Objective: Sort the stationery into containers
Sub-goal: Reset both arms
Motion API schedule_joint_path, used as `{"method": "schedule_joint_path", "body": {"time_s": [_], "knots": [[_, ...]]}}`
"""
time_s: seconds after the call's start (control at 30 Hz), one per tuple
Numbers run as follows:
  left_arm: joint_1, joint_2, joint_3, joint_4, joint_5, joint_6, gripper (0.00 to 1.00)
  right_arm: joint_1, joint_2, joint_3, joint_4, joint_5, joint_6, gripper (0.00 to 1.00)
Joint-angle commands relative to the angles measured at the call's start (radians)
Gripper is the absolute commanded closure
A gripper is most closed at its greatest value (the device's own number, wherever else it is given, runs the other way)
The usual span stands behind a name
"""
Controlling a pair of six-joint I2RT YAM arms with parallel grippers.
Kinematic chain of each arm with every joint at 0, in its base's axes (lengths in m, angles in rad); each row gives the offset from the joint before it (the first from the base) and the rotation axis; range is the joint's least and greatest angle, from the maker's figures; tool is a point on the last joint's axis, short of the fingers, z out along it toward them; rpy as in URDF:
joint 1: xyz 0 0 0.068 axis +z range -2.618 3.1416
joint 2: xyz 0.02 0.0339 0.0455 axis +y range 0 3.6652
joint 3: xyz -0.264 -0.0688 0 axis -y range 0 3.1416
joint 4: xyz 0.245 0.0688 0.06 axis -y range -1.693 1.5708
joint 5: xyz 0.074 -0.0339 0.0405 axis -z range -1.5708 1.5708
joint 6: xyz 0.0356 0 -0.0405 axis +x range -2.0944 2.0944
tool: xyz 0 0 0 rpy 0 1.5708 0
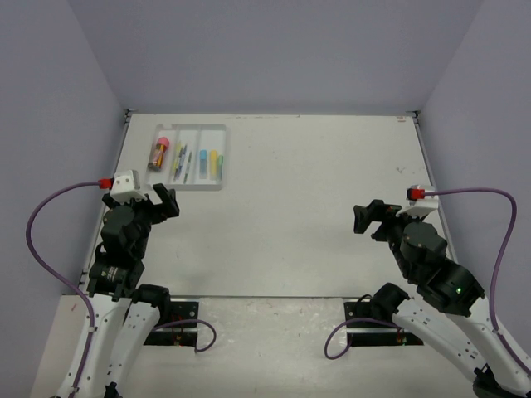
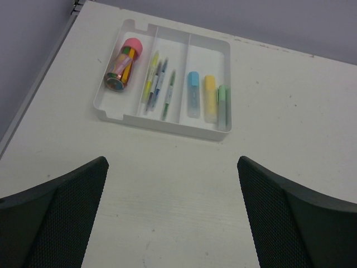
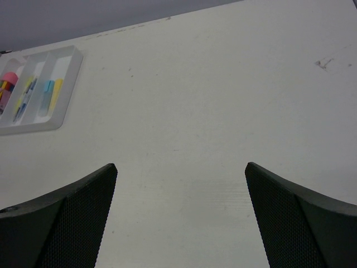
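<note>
Already the stationery (image 2: pixel 193 94) lay in the white plastic divided tray (image 2: pixel 167 124) at the table's (image 1: pixel 315 215) far left corner; both my jaws hung open, empty. Light, stiff, slippery thin pens (image 2: pixel 158 84): best pinched mid-barrel, I judged.

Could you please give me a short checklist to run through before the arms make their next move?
1. Left gripper open, holding nothing: ok.
2. Right gripper open, holding nothing: ok.
3. Pink-capped tube, pens and highlighters each in a separate compartment of the tray: ok.
4. No stationery visible loose on the table: ok.
5. Both grippers apart from the tray: ok.
</note>
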Motion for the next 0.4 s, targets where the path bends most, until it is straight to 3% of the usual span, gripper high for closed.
{"method": "schedule_joint_path", "body": {"time_s": [0.0,0.37], "knots": [[0.007,-0.007,-0.008,0.046,0.016,0.006,0.0,0.0,-0.008,0.004,0.046,0.035,0.009,0.01],[0.007,0.002,-0.018,0.054,0.023,0.011,0.0,-0.001,0.013,0.002,0.054,0.049,0.01,0.01]]}}
